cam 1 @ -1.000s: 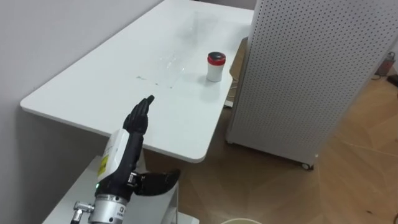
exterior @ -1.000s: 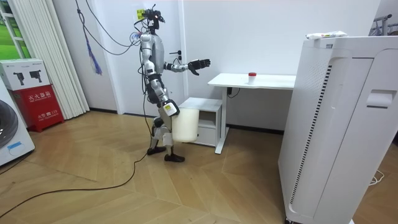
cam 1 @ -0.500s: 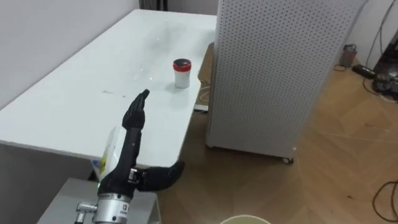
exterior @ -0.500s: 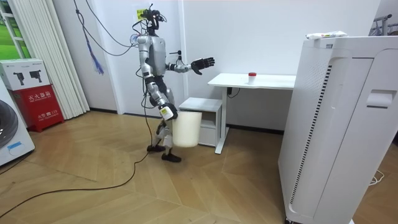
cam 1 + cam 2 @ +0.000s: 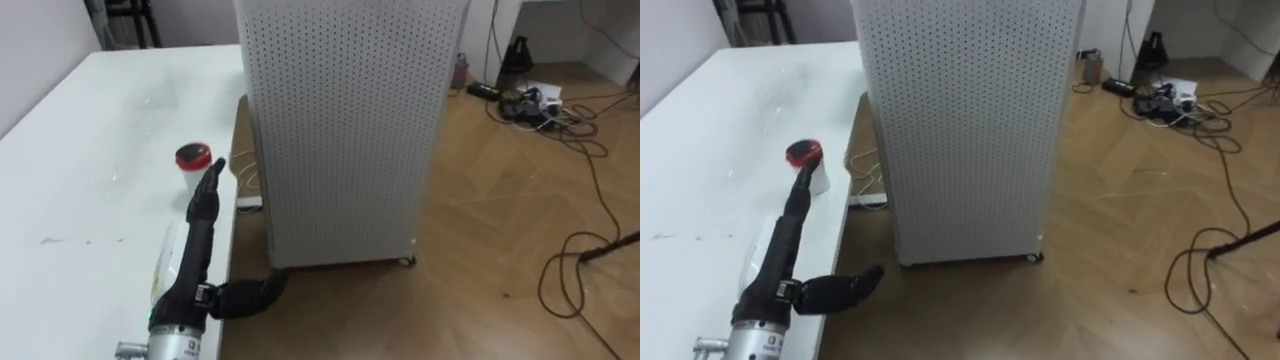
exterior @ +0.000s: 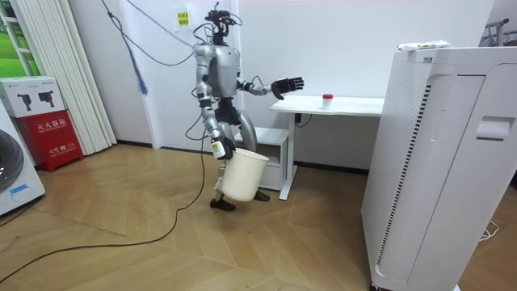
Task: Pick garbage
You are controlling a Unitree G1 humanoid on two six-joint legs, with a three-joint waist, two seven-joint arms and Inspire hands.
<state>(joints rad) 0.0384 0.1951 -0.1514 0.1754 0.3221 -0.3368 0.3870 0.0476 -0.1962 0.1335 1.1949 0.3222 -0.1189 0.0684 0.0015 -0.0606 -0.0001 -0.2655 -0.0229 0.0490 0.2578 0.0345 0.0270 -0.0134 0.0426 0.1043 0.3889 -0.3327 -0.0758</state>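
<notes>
A small white container with a red lid stands on the white table near its right edge. My left hand is stretched out open above the table's near part, fingers straight and pointing at the container, thumb out to the right. Nothing is in it. In the right eye view the fingertips overlap the container. From the room, I stand at the table's end with the left hand raised short of the container. My right hand hangs low, gripping the rim of a white bin.
A tall white perforated cabinet stands on wheels right beside the table's edge. Cables and plugs lie on the wood floor beyond it. A low white unit sits at the table's near end.
I have stepped closer along the table and the view has swung right. The bin has swung forward with my right hand. The left hand stays open and raised.
</notes>
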